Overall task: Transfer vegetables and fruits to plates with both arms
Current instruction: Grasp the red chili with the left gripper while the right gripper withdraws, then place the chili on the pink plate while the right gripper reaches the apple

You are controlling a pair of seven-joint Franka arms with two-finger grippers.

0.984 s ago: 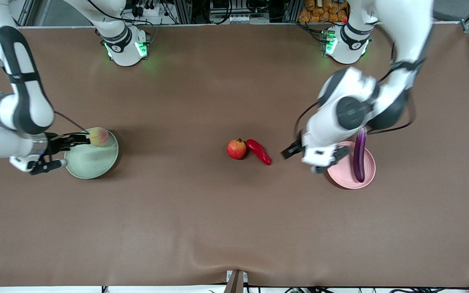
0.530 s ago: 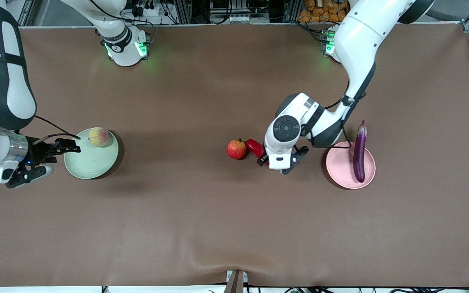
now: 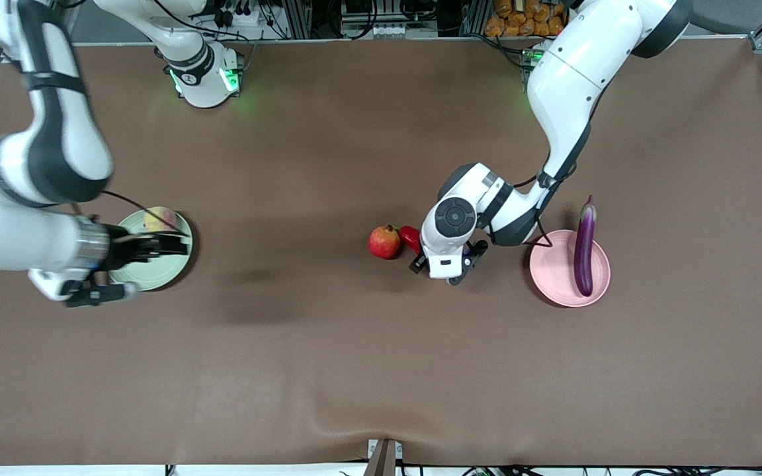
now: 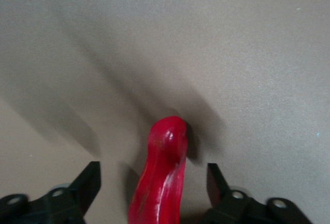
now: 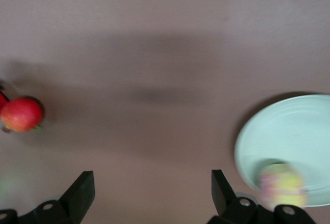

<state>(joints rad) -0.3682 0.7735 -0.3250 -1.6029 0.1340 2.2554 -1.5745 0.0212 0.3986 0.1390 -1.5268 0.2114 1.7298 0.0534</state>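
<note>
1. The left gripper [image 4: 152, 190] is positioned low over the red chili pepper [image 4: 161, 177], fingers spread wide, one on each side of it, apart from it.
2. The pomegranate-like fruit [image 3: 384, 242] is found on the table [image 3: 354, 357], just beside the chili.
3. The eggplant [image 3: 584, 246] is laid across the pink plate [image 3: 553, 274], one end overhanging the rim.
4. The right gripper [image 5: 152, 193] is held over the green plate [image 5: 299, 131], fingers wide, holding nothing.
5. The peach [image 3: 159, 217] is seated on that plate.
</note>
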